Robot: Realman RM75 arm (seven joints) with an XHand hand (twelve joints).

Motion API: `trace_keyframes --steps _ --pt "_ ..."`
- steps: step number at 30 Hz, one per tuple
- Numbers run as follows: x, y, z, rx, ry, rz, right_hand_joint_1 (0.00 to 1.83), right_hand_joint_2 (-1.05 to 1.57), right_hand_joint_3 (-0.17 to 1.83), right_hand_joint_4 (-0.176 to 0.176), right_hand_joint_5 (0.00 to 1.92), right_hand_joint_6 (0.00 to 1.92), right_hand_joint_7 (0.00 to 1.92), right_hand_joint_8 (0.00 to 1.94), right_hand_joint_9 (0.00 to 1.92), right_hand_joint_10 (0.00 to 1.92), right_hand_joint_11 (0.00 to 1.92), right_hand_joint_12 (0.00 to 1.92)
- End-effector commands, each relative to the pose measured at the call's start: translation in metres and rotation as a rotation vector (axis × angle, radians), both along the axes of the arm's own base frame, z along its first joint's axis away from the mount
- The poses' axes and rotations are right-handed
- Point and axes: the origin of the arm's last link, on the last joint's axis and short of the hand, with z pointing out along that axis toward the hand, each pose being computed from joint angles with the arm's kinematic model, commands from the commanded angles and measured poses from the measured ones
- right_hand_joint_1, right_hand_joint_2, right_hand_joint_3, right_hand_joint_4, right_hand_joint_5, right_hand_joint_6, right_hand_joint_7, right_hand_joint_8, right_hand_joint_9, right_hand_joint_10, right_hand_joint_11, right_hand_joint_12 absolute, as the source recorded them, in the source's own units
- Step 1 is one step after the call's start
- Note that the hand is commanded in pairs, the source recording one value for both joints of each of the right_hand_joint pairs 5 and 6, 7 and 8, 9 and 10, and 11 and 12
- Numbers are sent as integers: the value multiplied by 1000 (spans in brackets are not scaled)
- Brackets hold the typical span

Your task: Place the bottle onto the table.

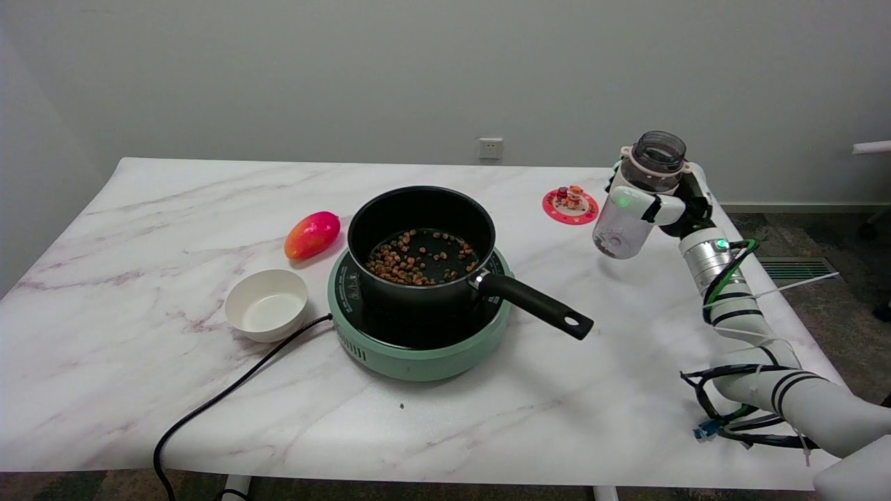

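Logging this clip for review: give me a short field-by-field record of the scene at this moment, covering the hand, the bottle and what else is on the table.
right hand: right hand grips the bottle around its upper body
bottle: clear bottle, open-topped, tilted, held in the air above the table
bottle contents: nearly empty, a little at the bottom
pot: black pot with brown pellets, on the green cooker
other items: white bowl, mango, pink coaster
task state: bottle not yet set down

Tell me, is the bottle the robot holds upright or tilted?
Tilted: the bottle, gripped by the right hand, leans with its open mouth toward the upper right.
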Motion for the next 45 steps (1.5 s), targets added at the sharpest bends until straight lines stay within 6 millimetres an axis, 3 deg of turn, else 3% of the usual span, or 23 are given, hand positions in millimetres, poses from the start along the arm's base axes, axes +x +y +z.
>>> trace_keyframes --steps 1,15,17,18,26,27,30,32,34,36,39,45 --pt "-23 -1 -16 1 30 -46 1506 692 686 0 1878 1878 1798 1798 1304 1304 1140 1140" --pt "-44 6 -28 -15 22 -86 1509 635 721 0 1853 1853 1778 1778 1285 1285 1118 1118" --pt "-27 -9 -62 157 -42 17 1510 628 729 0 1851 1851 1777 1777 1283 1283 1116 1116" --pt "-45 7 -28 -17 22 -88 1510 624 732 0 1850 1850 1776 1776 1282 1282 1116 1116" --pt "-45 7 -27 -18 22 -87 1510 601 756 0 1859 1859 1773 1773 1279 1279 1114 1114" --pt "-44 7 -28 -18 23 -85 1494 518 849 0 1837 1837 1774 1774 1276 1276 1112 1112" --pt "-43 7 -27 -20 30 -79 1416 -96 1373 0 1546 1546 1658 1658 1212 1212 1014 1014" --pt "-42 8 -27 -24 34 -77 1354 -585 1676 0 1121 1121 1380 1380 1051 1051 748 748" --pt "-42 8 -26 -26 34 -74 1333 -776 1667 0 868 868 1236 1236 927 927 559 559" --pt "-41 7 -26 -26 35 -72 1340 -869 1499 0 642 642 1092 1092 811 811 438 438" --pt "-40 7 -25 -26 38 -69 1344 -887 1315 0 544 544 956 956 702 702 399 399" --pt "-37 7 -23 -27 44 -64 1330 -931 1268 0 463 463 735 735 567 567 386 386"
